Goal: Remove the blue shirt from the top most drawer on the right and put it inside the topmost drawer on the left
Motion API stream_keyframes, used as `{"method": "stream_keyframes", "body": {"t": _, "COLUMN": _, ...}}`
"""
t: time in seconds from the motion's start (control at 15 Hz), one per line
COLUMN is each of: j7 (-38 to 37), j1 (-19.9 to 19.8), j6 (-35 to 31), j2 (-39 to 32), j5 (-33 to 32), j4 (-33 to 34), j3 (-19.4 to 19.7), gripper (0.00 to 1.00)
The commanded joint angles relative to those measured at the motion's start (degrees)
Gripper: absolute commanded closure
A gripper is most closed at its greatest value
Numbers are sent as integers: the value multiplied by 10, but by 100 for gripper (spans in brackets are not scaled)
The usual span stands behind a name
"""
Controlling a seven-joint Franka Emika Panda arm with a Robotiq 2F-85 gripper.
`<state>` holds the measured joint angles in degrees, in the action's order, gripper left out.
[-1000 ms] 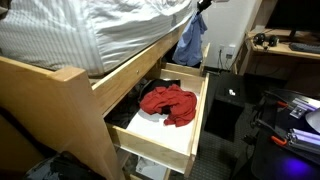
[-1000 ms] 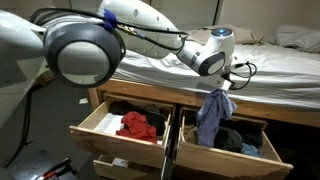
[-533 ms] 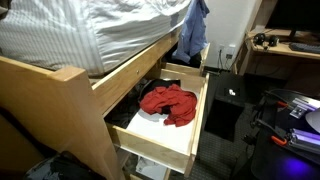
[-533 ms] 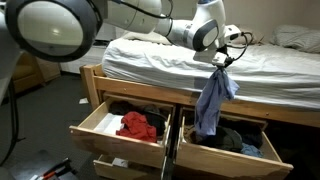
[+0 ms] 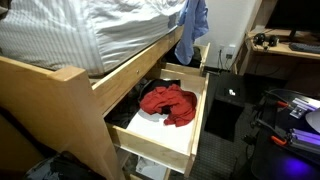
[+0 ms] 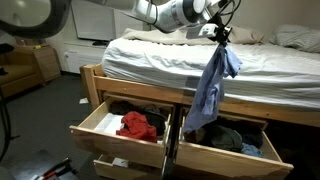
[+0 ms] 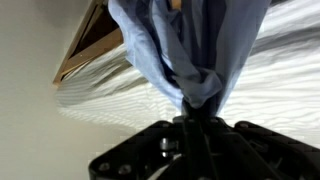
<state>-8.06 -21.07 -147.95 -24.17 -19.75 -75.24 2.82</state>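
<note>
The blue shirt point(image 6: 212, 82) hangs long from my gripper point(image 6: 216, 33), high above the open top drawer on the right point(image 6: 228, 148), its hem near the drawer's dark clothes. It also shows in an exterior view point(image 5: 193, 30) and covers the upper middle of the wrist view point(image 7: 190, 45). My gripper point(image 7: 195, 115) is shut on the bunched top of the shirt. The open top drawer on the left point(image 6: 100, 128) holds a red garment point(image 6: 137, 125), which also shows in an exterior view point(image 5: 168, 103).
A bed with a white striped cover point(image 6: 170, 55) lies above the drawers. Lower drawers point(image 6: 115, 165) stand partly open. A desk point(image 5: 285, 50) and dark equipment point(image 5: 290, 115) stand beside the bed frame point(image 5: 50, 110).
My gripper has risen well above the bed, drawing the blue shirt up out of the right drawer so that it hangs longer and higher.
</note>
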Motion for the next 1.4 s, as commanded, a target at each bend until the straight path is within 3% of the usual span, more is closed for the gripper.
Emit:
{"method": "stream_keyframes", "body": {"t": 0.0, "j7": -110, "j1": 51, "j6": -63, "j2": 22, "j5": -110, "j4": -28, "j3": 56, "gripper": 99}}
{"method": "stream_keyframes", "body": {"t": 0.53, "j7": -382, "j1": 144, "j6": -168, "j2": 18, "j5": -353, "j4": -1, "j3": 169, "gripper": 99}}
{"method": "stream_keyframes", "body": {"t": 0.87, "j7": -545, "j1": 211, "j6": -177, "j2": 14, "j5": -514, "j4": 36, "j3": 231, "gripper": 99}}
{"method": "stream_keyframes", "body": {"t": 1.33, "j7": -729, "j1": 311, "j6": -168, "j2": 57, "j5": -728, "j4": 77, "j3": 259, "gripper": 99}}
